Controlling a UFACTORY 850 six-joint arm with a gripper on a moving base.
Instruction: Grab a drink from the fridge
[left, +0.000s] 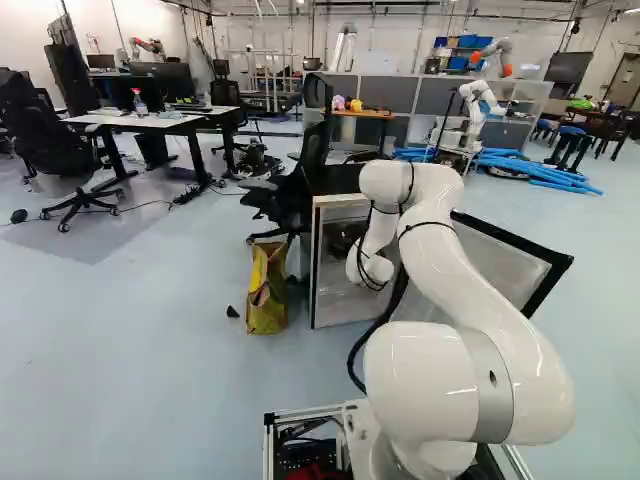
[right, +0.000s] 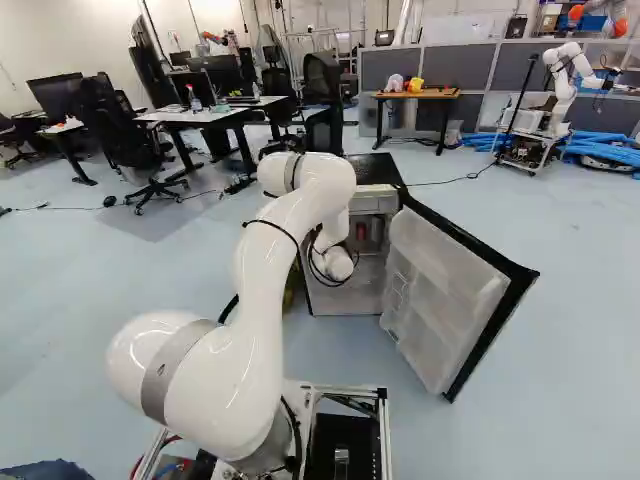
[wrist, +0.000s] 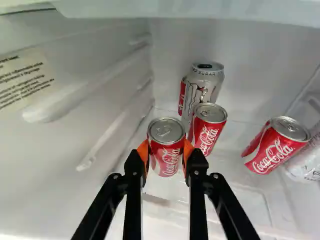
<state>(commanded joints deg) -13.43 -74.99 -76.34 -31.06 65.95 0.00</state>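
Observation:
The fridge stands with its door swung wide; the arm's last joint is at its opening, and the gripper itself is hidden in both base views. In the wrist view my gripper is shut on a small red drink can, one orange pad against each side. That can is upright. Close beyond it stand another red can and a taller silver can, with part of a further red can behind. A separate red can stands apart, near a silver one.
The fridge's inner side wall runs close beside the gripper, with a shelf edge above. A yellow-green bag and a black office chair stand beside the fridge. Another robot is farther back.

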